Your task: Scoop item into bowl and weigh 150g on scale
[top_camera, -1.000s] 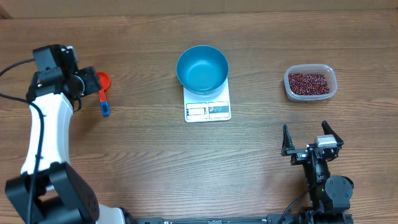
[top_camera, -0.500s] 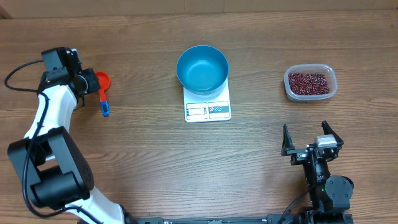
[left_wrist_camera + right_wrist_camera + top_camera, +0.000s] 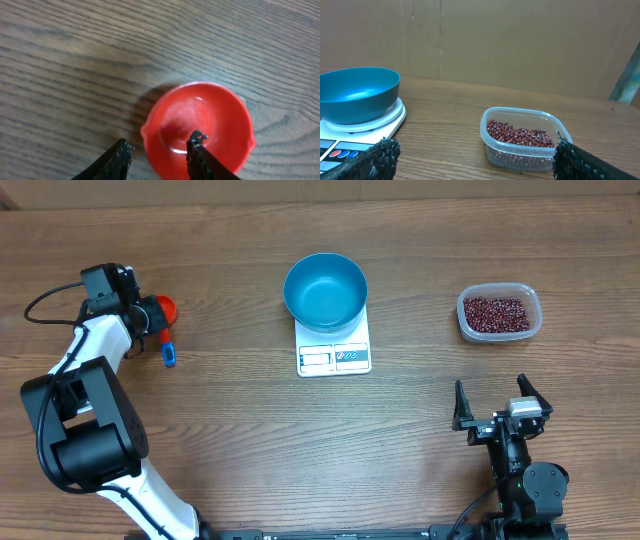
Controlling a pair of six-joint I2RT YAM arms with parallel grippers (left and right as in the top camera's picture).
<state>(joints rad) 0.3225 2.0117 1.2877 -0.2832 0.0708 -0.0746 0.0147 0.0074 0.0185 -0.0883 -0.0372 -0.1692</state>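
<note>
The left gripper stands part-open astride the rim of the red scoop, one finger inside the cup and one outside. A gap shows beside the outer finger, so nothing is clamped yet. The scoop lies on the table at the far left, its blue handle pointing toward the robot.

Toward the middle, the blue bowl sits on the white scale and is empty. At the far right, the beans all lie in the clear tub. The right gripper rests wide open near that tub, holding nothing.

My judgement is that the task has barely begun (only the bowl is placed). Lifting the scoop, ferrying the beans and weighing are all left.

There is one scoop, one bowl, one scale and one tub, there are two grippers, and the beans are too many to count.
</note>
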